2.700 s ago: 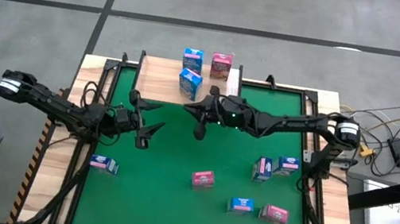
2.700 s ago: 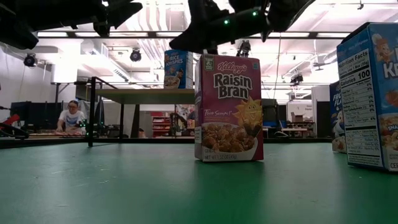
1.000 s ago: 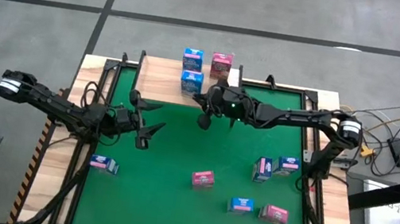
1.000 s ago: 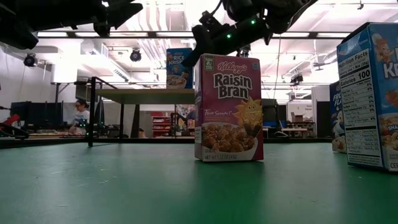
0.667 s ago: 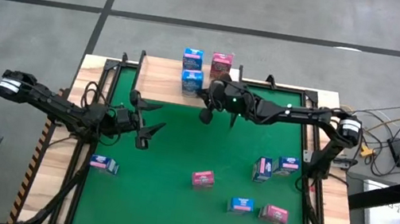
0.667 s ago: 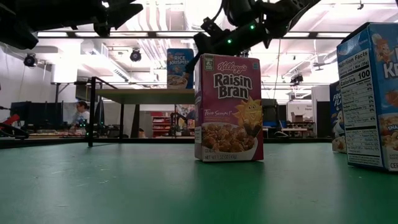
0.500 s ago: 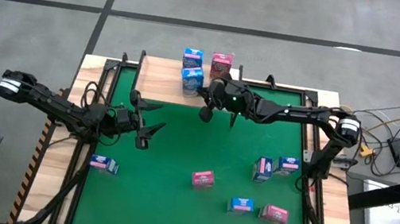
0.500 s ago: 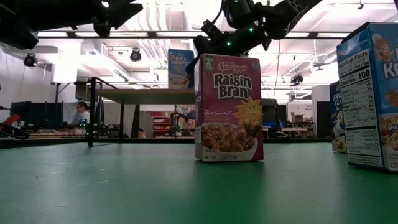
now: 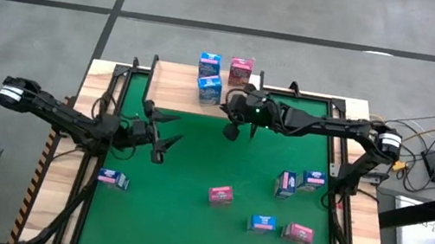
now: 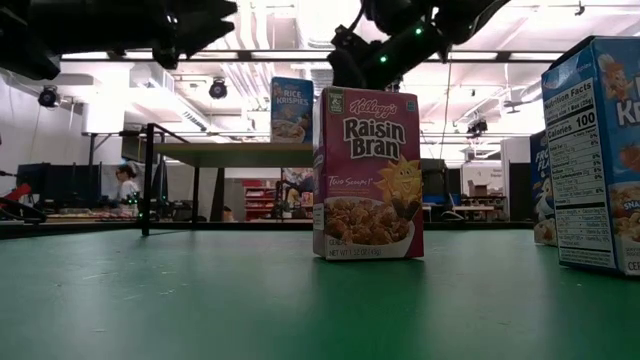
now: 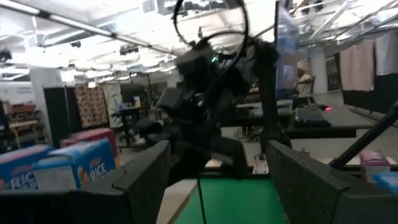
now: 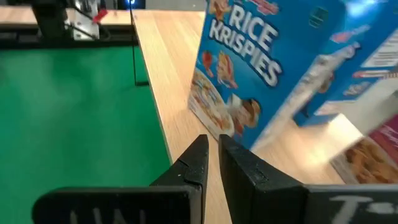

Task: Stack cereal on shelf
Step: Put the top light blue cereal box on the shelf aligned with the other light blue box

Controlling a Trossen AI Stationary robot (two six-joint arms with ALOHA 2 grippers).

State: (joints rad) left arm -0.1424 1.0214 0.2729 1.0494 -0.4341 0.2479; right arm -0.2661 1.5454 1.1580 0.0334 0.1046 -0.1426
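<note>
The shelf (image 9: 172, 89) is a light wood board on black legs at the table's far edge. Two blue Rice Krispies boxes (image 9: 209, 92) (image 9: 209, 63) and a pink box (image 9: 240, 71) stand on it. My right gripper (image 9: 229, 122) (image 12: 211, 148) is shut and empty. It hovers at the shelf's front edge, just right of the nearer blue box (image 12: 261, 68). My left gripper (image 9: 166, 143) (image 11: 214, 180) is open and empty above the green mat, left of centre. Several more cereal boxes stand on the mat, among them a Raisin Bran box (image 10: 367, 172).
On the green mat (image 9: 184, 222) there is a pink box (image 9: 221, 194) at the centre. A blue-white box (image 9: 112, 178) is at the near left. Several boxes (image 9: 285, 183) (image 9: 298, 233) are at the right. Black frame rails (image 9: 334, 158) run along the mat's sides. A person sits in the room beyond.
My right gripper has moved right and in toward the shelf, beside the nearer blue box, and has come down a little. The blue box stays upright on the shelf.
</note>
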